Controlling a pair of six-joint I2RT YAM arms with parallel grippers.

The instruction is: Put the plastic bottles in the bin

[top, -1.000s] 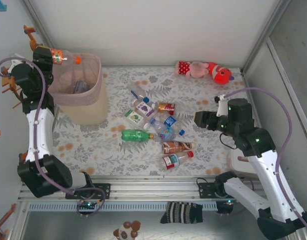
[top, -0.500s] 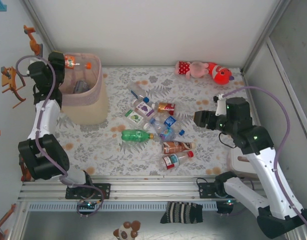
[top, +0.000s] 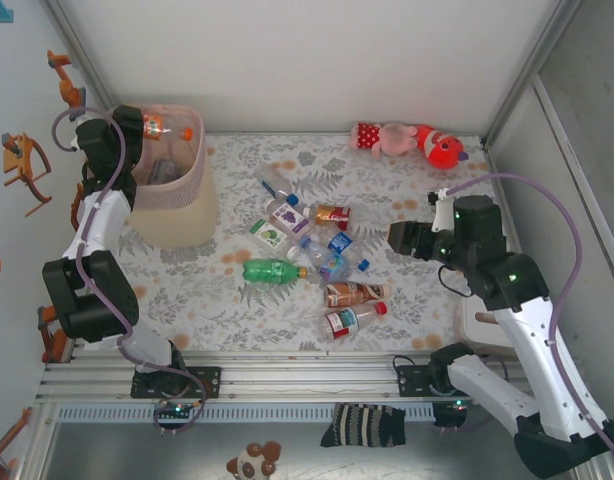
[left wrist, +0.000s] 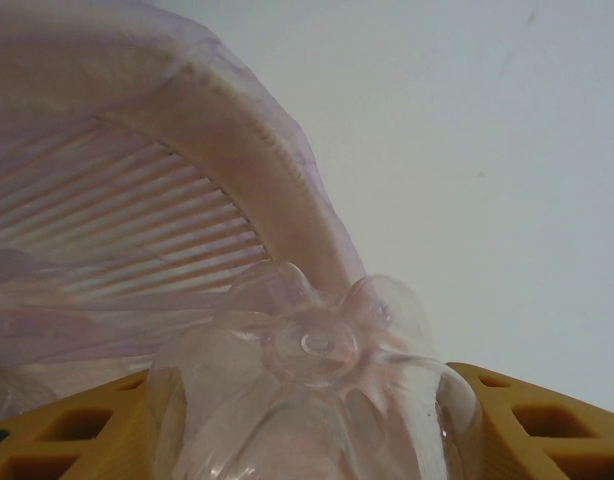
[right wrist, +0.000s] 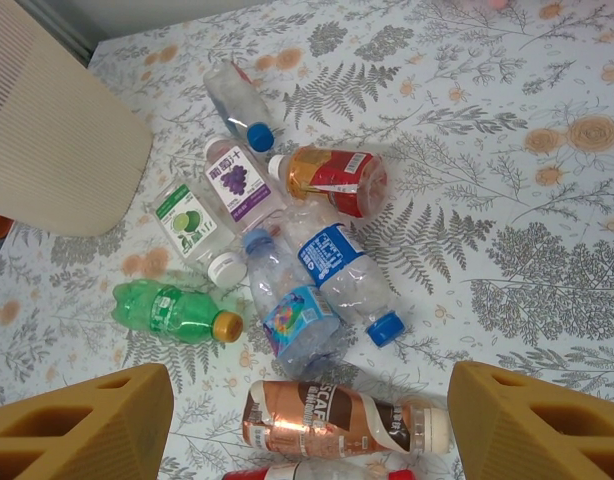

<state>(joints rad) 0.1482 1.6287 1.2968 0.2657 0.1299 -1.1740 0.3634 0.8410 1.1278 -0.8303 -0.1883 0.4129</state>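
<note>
One clear bottle [top: 165, 128], clamped in the left gripper [top: 137, 127], lies level, long axis across the mouth of the bin [top: 177, 215] right below that claw; drop looks next. Right gripper [top: 397, 238] gapes empty, loose bottles [top: 307, 250] just beyond its fingertips, nearer this arm.

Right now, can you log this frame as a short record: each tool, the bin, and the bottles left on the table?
left tool: shut on a clear bottle, held over the bin's opening
right tool: open, above the loose bottles
bin: far left, something already inside
loose bottles: clustered mid-table, lying down
plush toy: far edge
</note>
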